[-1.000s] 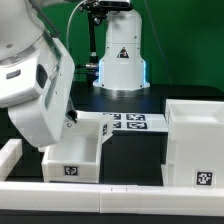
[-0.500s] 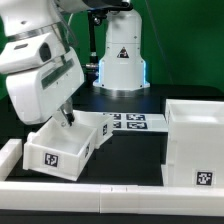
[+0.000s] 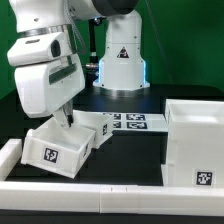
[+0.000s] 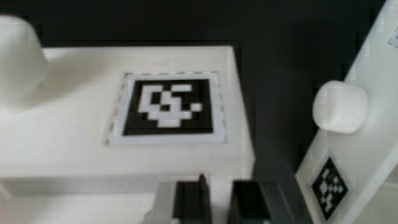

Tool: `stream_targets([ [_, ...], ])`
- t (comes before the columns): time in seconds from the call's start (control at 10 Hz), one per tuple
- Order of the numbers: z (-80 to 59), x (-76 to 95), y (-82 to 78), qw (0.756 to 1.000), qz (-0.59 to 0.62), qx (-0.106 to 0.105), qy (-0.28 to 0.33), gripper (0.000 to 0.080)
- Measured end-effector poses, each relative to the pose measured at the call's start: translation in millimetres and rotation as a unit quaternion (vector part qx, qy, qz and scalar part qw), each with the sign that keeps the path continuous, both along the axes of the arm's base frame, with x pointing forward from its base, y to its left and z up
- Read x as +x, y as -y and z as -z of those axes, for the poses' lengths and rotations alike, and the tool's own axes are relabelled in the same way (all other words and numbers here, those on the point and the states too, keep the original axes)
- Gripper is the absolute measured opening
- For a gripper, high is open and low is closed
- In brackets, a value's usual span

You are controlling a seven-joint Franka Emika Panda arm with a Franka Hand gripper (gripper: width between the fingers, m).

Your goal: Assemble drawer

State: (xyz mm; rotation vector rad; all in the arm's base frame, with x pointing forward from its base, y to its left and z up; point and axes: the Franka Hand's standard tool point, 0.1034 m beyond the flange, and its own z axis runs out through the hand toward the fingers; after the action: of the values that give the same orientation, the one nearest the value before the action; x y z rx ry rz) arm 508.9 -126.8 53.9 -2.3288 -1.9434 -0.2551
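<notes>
Green wall behind a black table (image 3: 135, 150). Largest on it, the shell (image 3: 195, 145) stands upright at the front corner on the exterior view's right. The arm (image 3: 45, 70) leans over the opposite front corner. Under it the tray (image 3: 55, 152) hangs tilted, its tagged face toward the camera, close to the front rail (image 3: 110, 192). Whether its low edge touches the table is hard to tell. The marker board (image 3: 130, 122) lies flat mid-table, between tray and shell. The gripper (image 3: 68, 122) reaches down into the tray, clamped on its wall. In the wrist view the tag (image 4: 173, 105) sits just beyond the fingers (image 4: 258, 203).
</notes>
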Motion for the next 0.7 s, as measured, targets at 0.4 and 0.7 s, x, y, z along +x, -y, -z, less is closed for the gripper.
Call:
stream_targets([
  [0.4, -3.9, 9.7, -20.6, 0.997, -0.074, -0.009, 0.034, 0.0040],
  [0.7, -1.9, 8.5, -17.2, 0.996, -0.077, -0.018, 0.031, 0.0040],
])
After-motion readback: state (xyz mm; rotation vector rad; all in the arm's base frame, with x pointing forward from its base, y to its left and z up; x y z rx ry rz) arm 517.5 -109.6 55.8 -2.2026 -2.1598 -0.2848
